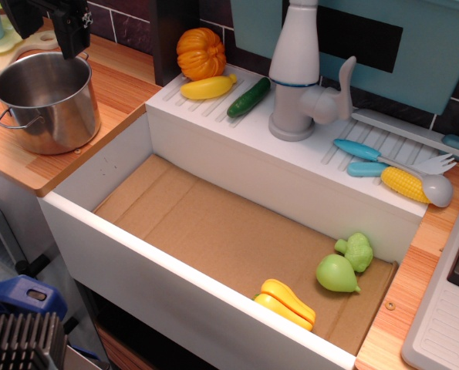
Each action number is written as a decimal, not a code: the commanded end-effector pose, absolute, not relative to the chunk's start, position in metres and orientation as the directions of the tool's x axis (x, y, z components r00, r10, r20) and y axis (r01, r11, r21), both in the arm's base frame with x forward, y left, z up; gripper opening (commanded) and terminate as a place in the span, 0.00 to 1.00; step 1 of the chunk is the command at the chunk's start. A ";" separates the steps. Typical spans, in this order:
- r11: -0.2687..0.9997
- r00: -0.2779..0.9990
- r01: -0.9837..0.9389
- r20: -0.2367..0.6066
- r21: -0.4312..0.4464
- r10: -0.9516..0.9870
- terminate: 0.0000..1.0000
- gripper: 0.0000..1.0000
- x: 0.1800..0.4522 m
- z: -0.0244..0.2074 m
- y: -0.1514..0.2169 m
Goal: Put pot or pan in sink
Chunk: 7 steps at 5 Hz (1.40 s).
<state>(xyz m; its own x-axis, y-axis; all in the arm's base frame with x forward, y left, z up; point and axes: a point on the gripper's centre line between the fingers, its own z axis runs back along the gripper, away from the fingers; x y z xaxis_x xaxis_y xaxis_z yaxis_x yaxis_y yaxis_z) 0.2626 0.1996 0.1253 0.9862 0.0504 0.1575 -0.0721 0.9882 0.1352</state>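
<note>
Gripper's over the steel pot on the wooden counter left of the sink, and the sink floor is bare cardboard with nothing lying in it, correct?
Not quite. The sink is not bare: the observation.image view shows a green pear, a green broccoli piece and a yellow toy vegetable on its cardboard floor at the right end. The rest holds: the gripper is above the pot on the wooden counter, left of the sink.

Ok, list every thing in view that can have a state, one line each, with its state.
pot: upright on the wooden counter, no lid, looks empty, outside the sink.
gripper: above the pot's far rim; open.
sink: no pot in it; toy food lies at its right end.
faucet: upright on the back ledge, no water running.
pumpkin: sitting on the ledge's left end.
</note>
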 end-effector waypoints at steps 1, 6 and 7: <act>0.988 0.986 -0.072 0.158 0.135 0.050 0.00 1.00 0.263 0.125 0.200; 0.996 0.975 -0.049 0.221 0.072 0.032 0.00 1.00 0.267 0.055 0.207; 0.997 0.970 -0.065 0.239 0.052 0.051 0.00 0.00 0.269 0.045 0.202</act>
<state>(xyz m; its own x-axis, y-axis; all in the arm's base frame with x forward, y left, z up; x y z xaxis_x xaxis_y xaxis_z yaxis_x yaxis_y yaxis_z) 0.2661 0.1962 0.0345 0.9761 0.0615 0.2083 -0.0679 0.9974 0.0234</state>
